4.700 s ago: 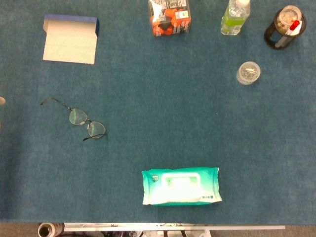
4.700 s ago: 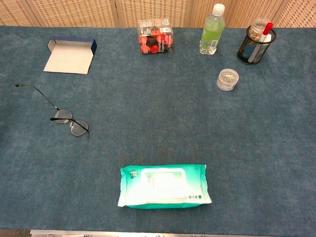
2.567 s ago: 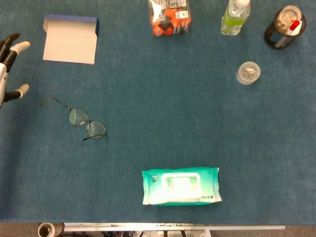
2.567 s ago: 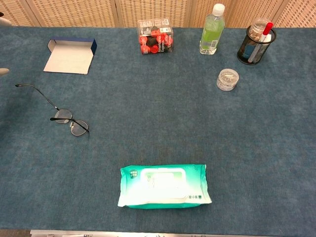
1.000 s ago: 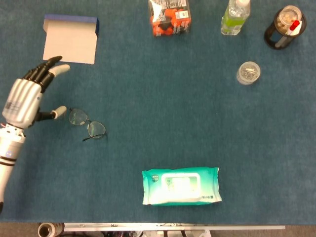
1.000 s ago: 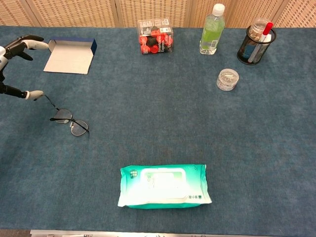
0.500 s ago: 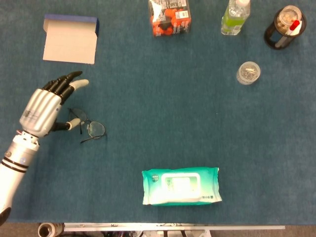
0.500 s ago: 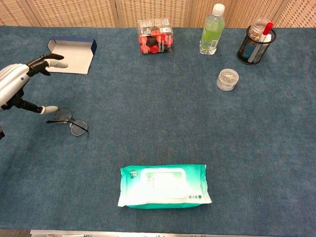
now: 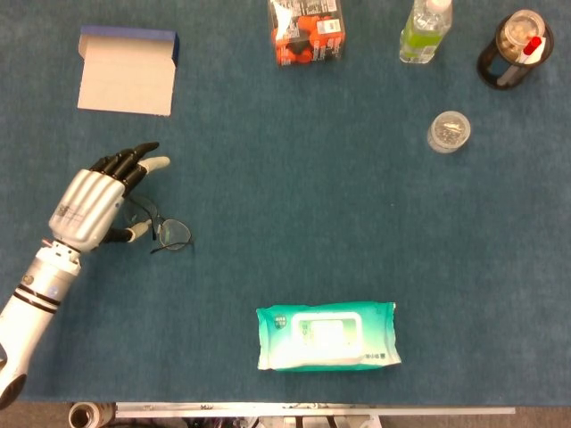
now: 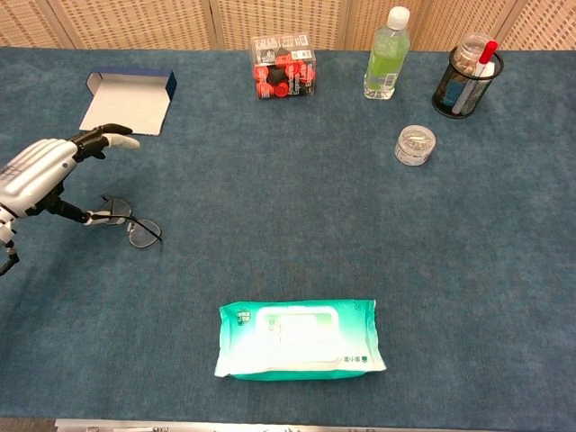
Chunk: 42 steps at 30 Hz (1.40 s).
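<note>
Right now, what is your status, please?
Left hand open over the glasses, fingers spread, nothing held. Right hand not in view. Nothing between hand and glasses.

Robot hand (image 9: 94, 203) — fingers spread — over glasses (image 9: 161, 227)

A flat table covered in dark blue-green felt-like cloth (image 10: 297, 225) fills both views; woven tan wicker panels (image 10: 279, 20) stand behind it.

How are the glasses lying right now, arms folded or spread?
Cannot tell: the left hand covers part of the glasses, hiding the far arm; one arm shows beside the near lens.
</note>
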{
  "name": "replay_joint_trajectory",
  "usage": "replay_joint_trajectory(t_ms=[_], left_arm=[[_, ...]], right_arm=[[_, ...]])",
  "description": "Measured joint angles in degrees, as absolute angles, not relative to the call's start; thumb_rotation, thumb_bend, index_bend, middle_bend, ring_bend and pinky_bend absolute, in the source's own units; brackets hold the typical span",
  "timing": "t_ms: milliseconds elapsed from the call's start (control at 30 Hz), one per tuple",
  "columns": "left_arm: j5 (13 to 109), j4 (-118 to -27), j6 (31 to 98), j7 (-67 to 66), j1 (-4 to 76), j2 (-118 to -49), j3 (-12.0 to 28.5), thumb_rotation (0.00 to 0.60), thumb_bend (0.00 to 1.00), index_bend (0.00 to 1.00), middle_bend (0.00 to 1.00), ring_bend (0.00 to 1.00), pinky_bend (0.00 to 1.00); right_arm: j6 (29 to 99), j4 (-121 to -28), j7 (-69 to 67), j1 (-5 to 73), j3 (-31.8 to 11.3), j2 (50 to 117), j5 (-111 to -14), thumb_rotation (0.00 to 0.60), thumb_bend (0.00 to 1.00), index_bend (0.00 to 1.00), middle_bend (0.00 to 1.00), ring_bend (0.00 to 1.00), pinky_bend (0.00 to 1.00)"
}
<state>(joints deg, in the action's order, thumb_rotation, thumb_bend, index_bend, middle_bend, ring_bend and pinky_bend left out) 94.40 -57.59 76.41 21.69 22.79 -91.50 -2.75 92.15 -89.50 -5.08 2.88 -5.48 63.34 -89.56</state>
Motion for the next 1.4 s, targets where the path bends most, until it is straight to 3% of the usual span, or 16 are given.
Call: replay_joint_trajectory(t_ms=[533,767,1400], left_arm=[[92.55,-57.69,80.11,17.25,22.73,-89.06,0.76,0.6,0.05,0.18,0.12,0.17,0.26],[93.51,-61.01,80.09,18.67,23.18,-88.35,0.22,0.6,0.05,0.18,0.12,0.17,0.26],[94.14,-58.83,78.9,20.49,24.62,-92.38,-0.32,0.6,0.05,0.18,0.11,0.17,0.25]], right_arm=[[91.87,-89.51,-4.69,2.97,-5.41,63.5,-89.59,0.6,0.41,0.59,0.4,0.36,0.44],[91.74,-89.52,-4.45,3.02,-5.38,63.63,-89.58,0.6,0.41,0.59,0.4,0.36,0.44],[91.89,-89.47,-4.93,2.94,-5.52,63.4,-89.45,0.6,0.41,0.59,0.4,0.36,0.44]])
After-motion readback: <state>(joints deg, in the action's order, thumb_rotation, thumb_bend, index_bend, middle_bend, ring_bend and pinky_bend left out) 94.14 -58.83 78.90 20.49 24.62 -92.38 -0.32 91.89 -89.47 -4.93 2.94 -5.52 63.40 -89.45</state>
